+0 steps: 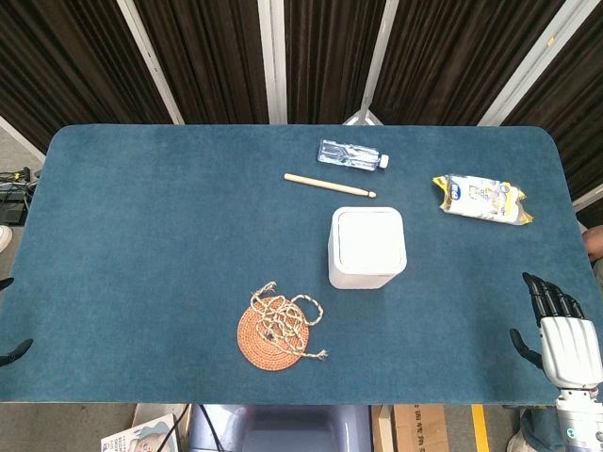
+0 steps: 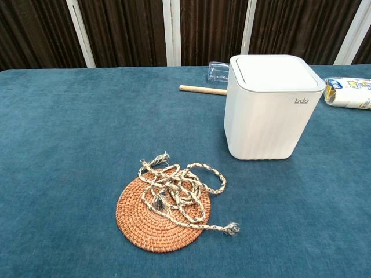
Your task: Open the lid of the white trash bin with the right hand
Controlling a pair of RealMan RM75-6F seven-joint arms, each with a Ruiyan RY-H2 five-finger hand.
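The white trash bin [image 1: 366, 249] stands upright at the table's middle, its flat lid [image 1: 368, 237] down. In the chest view the bin [image 2: 269, 116] fills the upper right, its lid [image 2: 277, 72] flush with the rim. My right hand [image 1: 563, 330] lies at the table's near right corner, well right of the bin. Its dark fingers are stretched out and apart and hold nothing. Of my left hand [image 1: 13, 352] only two dark fingertips show at the left edge, far apart, with nothing between them. Neither hand appears in the chest view.
A woven coaster [image 1: 261, 344] with a tangled rope [image 1: 285, 316] lies in front of the bin to its left. Behind the bin are a wooden stick [image 1: 330, 185] and a plastic bottle [image 1: 352, 154]. A snack packet [image 1: 480, 199] lies at the far right.
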